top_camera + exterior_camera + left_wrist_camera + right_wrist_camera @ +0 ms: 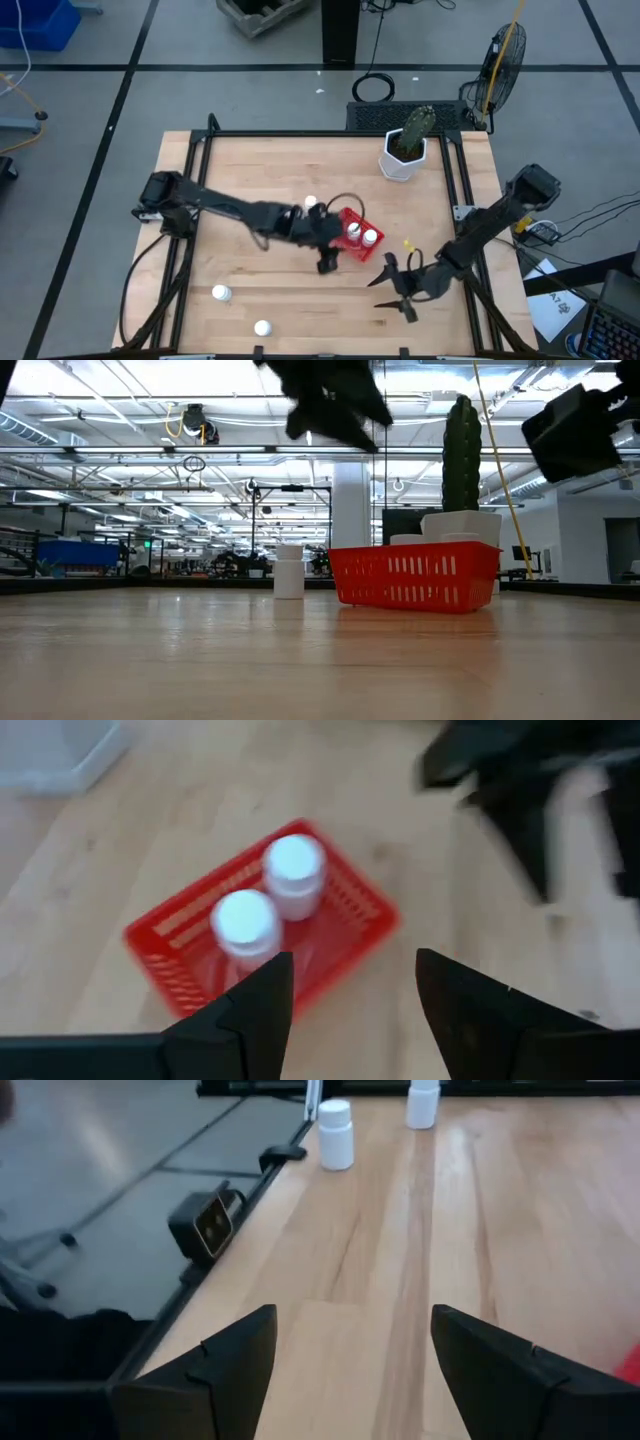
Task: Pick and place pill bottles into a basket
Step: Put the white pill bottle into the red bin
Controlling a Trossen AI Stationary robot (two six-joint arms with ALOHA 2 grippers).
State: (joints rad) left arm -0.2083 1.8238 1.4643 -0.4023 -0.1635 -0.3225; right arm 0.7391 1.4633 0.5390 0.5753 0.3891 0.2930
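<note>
High view: left gripper hangs at the basket's near left edge, the arm stretched across the table; right gripper sits near the right front, fingers spread. Five bottles: two in the basket, one just beyond it, two near the front left. A potted cactus stands far right.

Low view: one bottle stands left of the basket.

Left wrist view: fingers apart, empty, over the basket.

Right wrist view: fingers apart, two bottles ahead.

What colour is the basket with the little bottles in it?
Red, with slotted mesh-like sides. The basket shows best in the left wrist view.
</note>
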